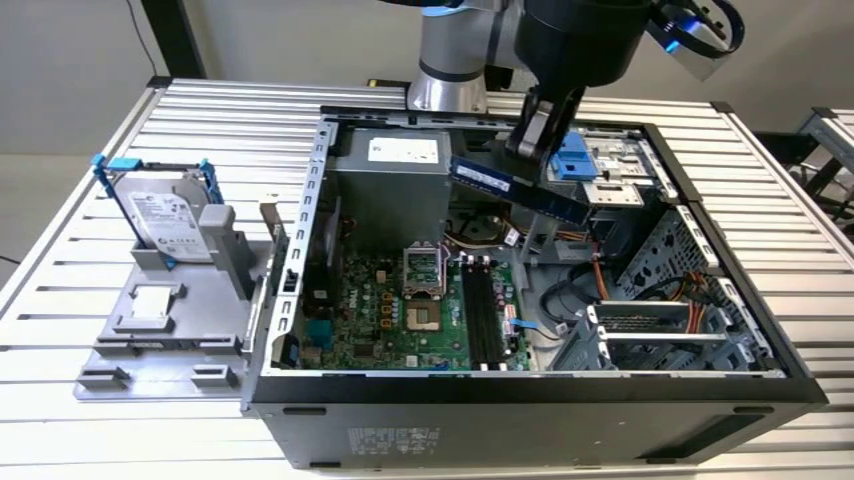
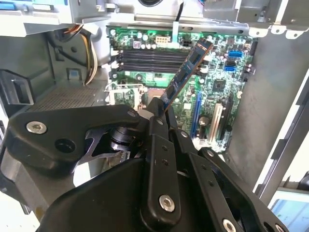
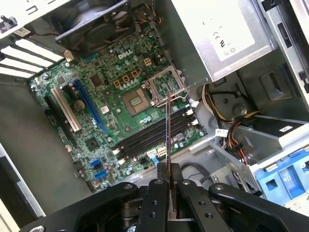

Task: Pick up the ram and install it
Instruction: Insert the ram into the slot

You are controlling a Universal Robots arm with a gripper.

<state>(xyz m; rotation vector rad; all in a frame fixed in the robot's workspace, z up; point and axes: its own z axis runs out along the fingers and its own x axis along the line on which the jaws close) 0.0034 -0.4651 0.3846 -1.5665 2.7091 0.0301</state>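
blue ram (image 2: 186,72) pinched tight in the gripper (image 2: 159,110), held above the green motherboard (image 2: 217,87).

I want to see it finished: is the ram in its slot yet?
Out. The gripper holds the ram in the air above the motherboard's black slots.

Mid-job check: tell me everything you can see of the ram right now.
The ram is a long, thin, flat circuit-board stick, dark blue on its face and a bare line edge-on in the first wrist view. The claw is shut on it and holds it tilted in the air over the open computer case, above the motherboard's black slots, not seated. Only the claw touches it.
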